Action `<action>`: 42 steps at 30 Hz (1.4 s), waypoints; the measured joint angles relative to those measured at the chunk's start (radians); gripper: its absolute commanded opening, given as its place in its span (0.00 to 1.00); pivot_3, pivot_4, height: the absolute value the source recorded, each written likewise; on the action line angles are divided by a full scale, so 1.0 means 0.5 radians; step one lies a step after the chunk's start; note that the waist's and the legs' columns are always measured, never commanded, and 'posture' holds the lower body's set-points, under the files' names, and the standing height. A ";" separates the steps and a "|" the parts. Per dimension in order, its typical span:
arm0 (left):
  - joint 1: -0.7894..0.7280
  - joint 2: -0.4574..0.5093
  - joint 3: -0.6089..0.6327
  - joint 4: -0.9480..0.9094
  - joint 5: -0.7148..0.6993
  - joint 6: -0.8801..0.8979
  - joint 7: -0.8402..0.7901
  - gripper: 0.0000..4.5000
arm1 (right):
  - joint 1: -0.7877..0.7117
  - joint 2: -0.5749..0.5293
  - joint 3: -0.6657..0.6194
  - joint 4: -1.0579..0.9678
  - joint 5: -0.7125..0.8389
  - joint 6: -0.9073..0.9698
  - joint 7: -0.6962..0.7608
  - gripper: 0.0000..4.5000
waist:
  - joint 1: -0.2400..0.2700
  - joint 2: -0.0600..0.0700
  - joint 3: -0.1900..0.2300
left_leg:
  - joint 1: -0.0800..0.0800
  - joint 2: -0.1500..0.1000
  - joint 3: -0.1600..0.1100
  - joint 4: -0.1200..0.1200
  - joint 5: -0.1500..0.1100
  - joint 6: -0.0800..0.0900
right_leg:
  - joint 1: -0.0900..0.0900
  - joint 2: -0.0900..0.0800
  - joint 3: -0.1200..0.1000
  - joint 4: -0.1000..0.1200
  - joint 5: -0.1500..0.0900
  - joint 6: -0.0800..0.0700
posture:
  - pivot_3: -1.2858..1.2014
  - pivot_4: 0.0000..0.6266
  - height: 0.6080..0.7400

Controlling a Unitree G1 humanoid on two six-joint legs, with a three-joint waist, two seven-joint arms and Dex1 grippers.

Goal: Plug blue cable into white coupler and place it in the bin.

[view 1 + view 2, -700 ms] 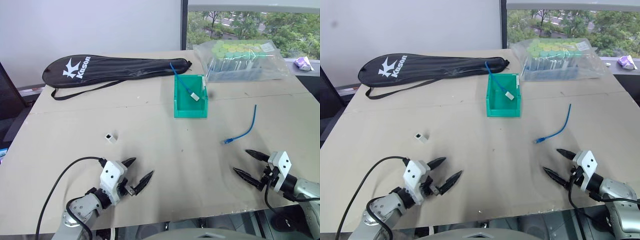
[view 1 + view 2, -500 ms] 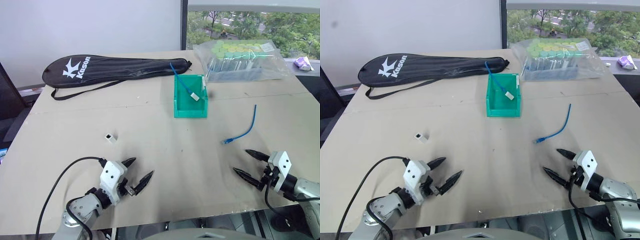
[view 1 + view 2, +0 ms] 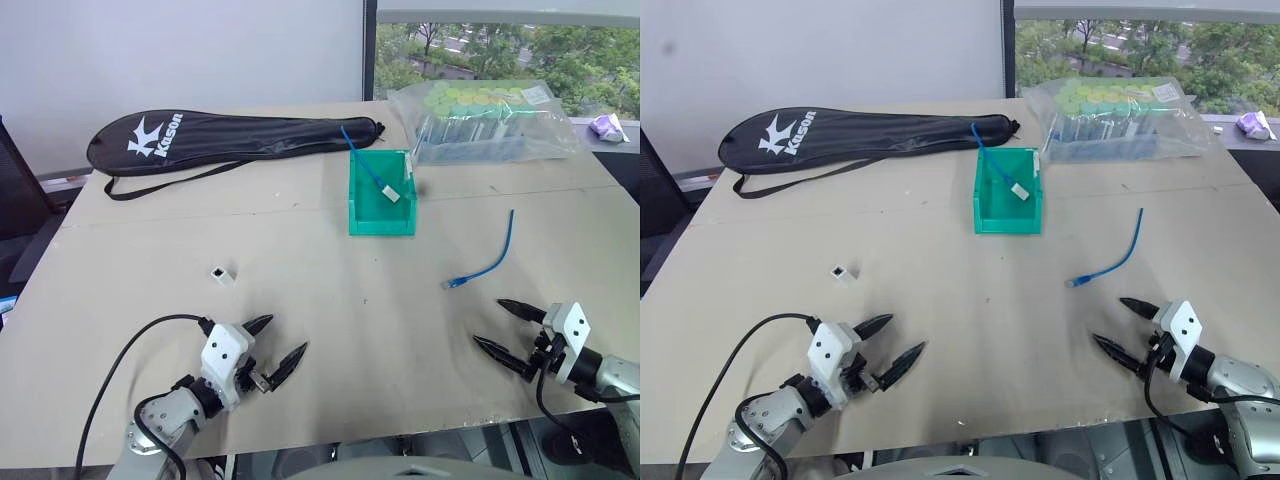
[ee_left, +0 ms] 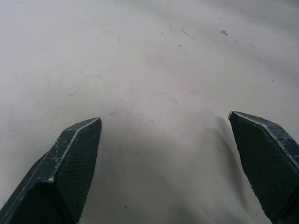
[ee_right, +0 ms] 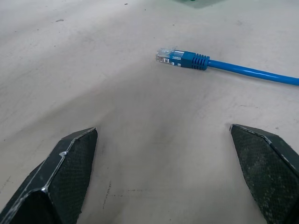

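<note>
Nearest to me, the left end effector (image 3: 271, 345) is hovering low over the tabletop (image 3: 330, 320) with its two black fingers spread wide and nothing between them. Over on the near right, the right end effector (image 3: 503, 327) is likewise gaping, released and empty. The blue cable (image 3: 487, 259) is lying loose just beyond the right end effector, its clear plug (image 5: 164, 56) pointing toward the near left and the rest curving away to the far right; nothing is touching it. The white coupler (image 3: 221, 273) is sitting alone on the left side, a little farther out than the left end effector and well apart from the cable. Farther back, near the middle, the bin (image 3: 380, 221) is standing with another blue cable and white piece already resting in it. Beyond that are lying a black racket case (image 3: 225, 137) on the left and a clear bag of green-capped tubes (image 3: 485, 118) on the right.
</note>
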 measured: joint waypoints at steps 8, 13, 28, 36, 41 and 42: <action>-0.127 0.351 0.018 -0.138 -0.181 0.196 -0.324 0.99 | -0.474 -0.240 0.009 0.155 0.009 0.021 0.205 1.00 | -0.004 -0.011 0.012 | -0.001 0.002 -0.001 0.001 0.000 0.000 | -0.002 0.004 -0.001 0.001 0.001 -0.001 | 0.52 0.24 1.00; -0.429 0.654 0.047 -0.300 -0.469 0.378 -0.676 0.99 | -0.972 -0.326 0.250 0.466 -0.118 0.005 0.516 1.00 | -0.004 -0.018 0.020 | -0.005 0.003 -0.002 0.000 0.000 0.000 | -0.004 0.004 -0.004 -0.001 0.003 0.003 | 0.52 0.24 1.00; -0.853 0.828 0.040 -0.213 -0.486 0.453 -0.980 1.00 | -1.674 -0.214 0.729 1.260 -0.495 -0.255 1.051 0.31 | -0.011 -0.016 0.030 | -0.012 0.003 -0.005 -0.001 0.000 0.000 | -0.009 0.004 -0.008 -0.003 0.005 0.007 | 0.52 0.24 1.00; -0.850 0.810 0.039 -0.210 -0.471 0.453 -0.970 1.00 | -1.718 -0.164 0.753 1.252 -0.526 -0.235 1.072 0.01 | -0.011 -0.016 0.030 | -0.012 0.003 -0.005 0.000 0.000 0.000 | -0.008 0.003 -0.008 0.000 0.006 0.007 | 0.52 0.24 1.00; -0.839 0.824 0.056 -0.139 -0.456 0.450 -0.977 1.00 | -1.773 0.024 0.826 1.121 -0.583 -0.163 0.996 0.01 | -0.051 -0.017 0.030 | -0.009 0.004 -0.006 0.000 0.000 0.000 | -0.009 0.004 -0.008 0.007 0.006 0.007 | 0.52 0.24 1.00; -0.841 0.838 0.067 -0.099 -0.438 0.443 -0.987 1.00 | -1.785 0.081 0.860 1.074 -0.600 -0.104 0.966 0.01 | -0.057 -0.017 0.031 | -0.008 0.004 -0.005 0.000 0.000 0.000 | -0.010 0.004 -0.008 0.011 0.005 0.007 | 0.52 0.24 1.00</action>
